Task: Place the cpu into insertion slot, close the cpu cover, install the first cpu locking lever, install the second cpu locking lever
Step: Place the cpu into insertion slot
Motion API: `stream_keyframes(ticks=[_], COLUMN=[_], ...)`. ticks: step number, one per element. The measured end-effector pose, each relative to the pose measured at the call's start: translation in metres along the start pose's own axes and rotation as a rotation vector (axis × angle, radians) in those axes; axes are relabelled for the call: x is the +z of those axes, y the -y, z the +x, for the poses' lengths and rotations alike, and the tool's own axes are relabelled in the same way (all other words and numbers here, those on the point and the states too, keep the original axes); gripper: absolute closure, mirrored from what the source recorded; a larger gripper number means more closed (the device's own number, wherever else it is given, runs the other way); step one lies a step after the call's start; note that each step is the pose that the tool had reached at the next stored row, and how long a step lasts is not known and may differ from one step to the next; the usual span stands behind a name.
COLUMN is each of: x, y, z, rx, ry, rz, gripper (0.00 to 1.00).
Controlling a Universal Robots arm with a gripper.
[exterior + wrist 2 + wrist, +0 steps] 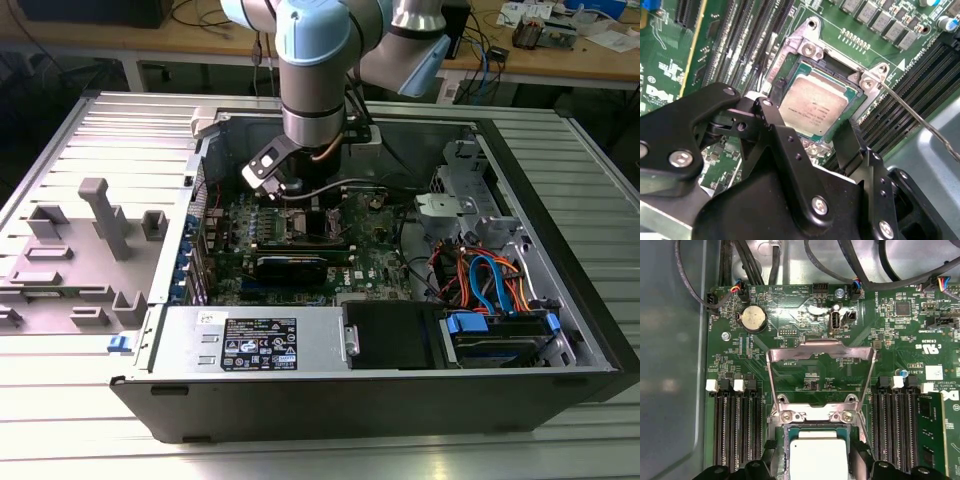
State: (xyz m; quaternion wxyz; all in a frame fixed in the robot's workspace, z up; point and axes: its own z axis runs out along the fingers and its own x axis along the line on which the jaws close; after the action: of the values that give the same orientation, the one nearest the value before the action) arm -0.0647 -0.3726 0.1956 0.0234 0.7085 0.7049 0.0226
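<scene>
in insertion slot cpu lies flat w/ cpu cover tilted up; hand spread wide astride cpu.

computer case on ribbed metal table

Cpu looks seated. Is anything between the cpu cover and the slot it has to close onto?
Yes: the gripper hangs directly over the cpu in the insertion slot, likely in the closing path of the raised cpu cover. Nothing else visible lies between them.
</scene>
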Motion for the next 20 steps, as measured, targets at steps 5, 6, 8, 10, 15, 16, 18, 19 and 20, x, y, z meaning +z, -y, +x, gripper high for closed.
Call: stream_keyframes(ticks=[5,6,8,10,15,16,18,19,20], x=[-0.0027,-0.0027,-0.0027,-0.0027,-0.0026,-0.0026,-0.0026,-0.0026,-0.0026], y=[-0.0002,-0.0002,-0.0002,-0.0001,-0.0002,-0.0002,-0.0002,-0.0002,-0.0002], z=[0.0000,0.0000,0.0000,0.0000,0.0000,0.0000,0.0000,0.0000,0.0000], rx=[0.000,0.000,0.000,0.000,0.000,0.000,0.000,0.000,0.000], ry=[0.0066,0.0065,0.0066,0.0068,0.0068,0.0067,0.0069,0.0071,0.0071], rz=[0.0000,0.0000,0.0000,0.0002,0.0001,0.0002,0.0002,0.0001,0.0001], gripper=[0.33,0.33,0.33,0.34,0.41,0.41,0.41,0.41,0.41])
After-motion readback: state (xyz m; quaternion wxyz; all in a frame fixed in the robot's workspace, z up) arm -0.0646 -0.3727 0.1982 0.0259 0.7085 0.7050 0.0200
